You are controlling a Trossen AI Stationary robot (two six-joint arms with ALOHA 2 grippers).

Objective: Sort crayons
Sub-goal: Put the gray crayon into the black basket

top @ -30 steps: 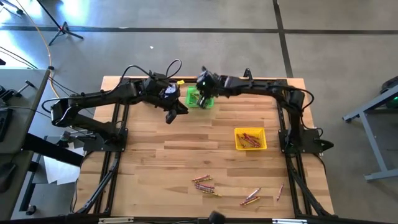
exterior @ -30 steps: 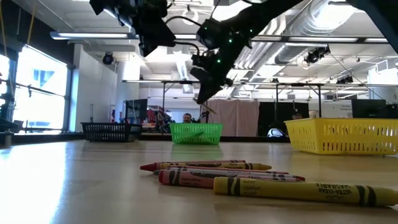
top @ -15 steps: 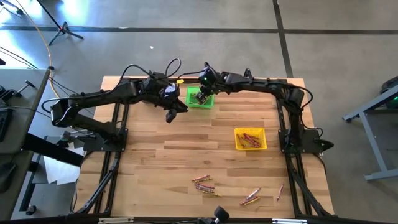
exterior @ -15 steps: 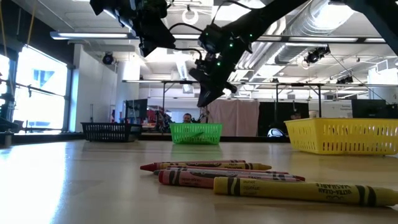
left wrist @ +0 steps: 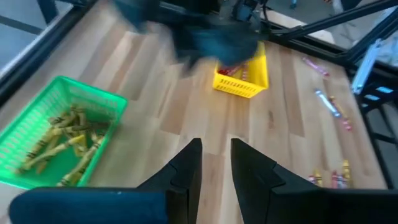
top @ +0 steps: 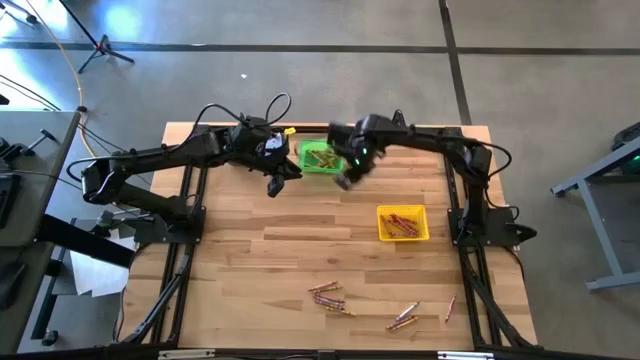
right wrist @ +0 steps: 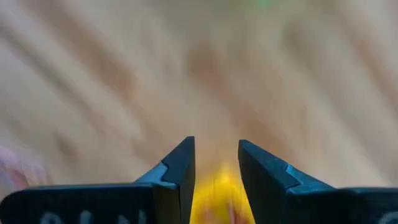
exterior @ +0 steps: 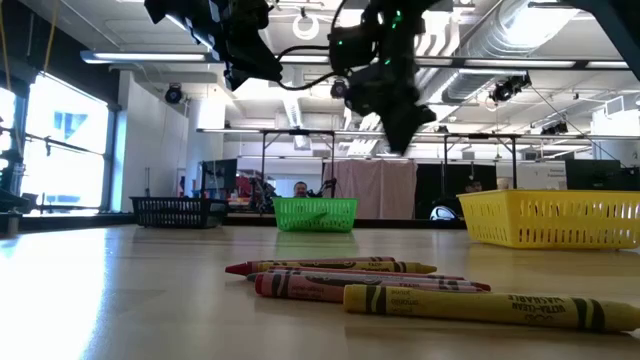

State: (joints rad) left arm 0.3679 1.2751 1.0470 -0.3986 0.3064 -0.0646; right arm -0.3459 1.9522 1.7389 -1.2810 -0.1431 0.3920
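Note:
Several loose crayons (top: 330, 297) lie on the wooden table near its front edge, with more to their right (top: 403, 318); the low view shows them close up (exterior: 340, 275). The green bin (top: 318, 157) at the far middle holds yellowish crayons (left wrist: 68, 140). The yellow bin (top: 403, 223) holds reddish ones. My right gripper (top: 343, 181) hangs open and blurred above the table just right of the green bin, pointing down, with nothing between its fingers (right wrist: 214, 146). My left gripper (top: 277, 185) hovers open and empty (left wrist: 214, 152) left of the green bin.
A black bin (exterior: 175, 211) stands at the far left of the table in the low view; my left arm hangs well above it. Bare wood lies between the bins and the loose crayons. Dark frame rails (top: 185, 230) run along both table sides.
My right gripper has left its place over the green bin, swung toward the table's right and near side and tipped until it points down. It is blurred by this fast motion. My left arm has kept still.

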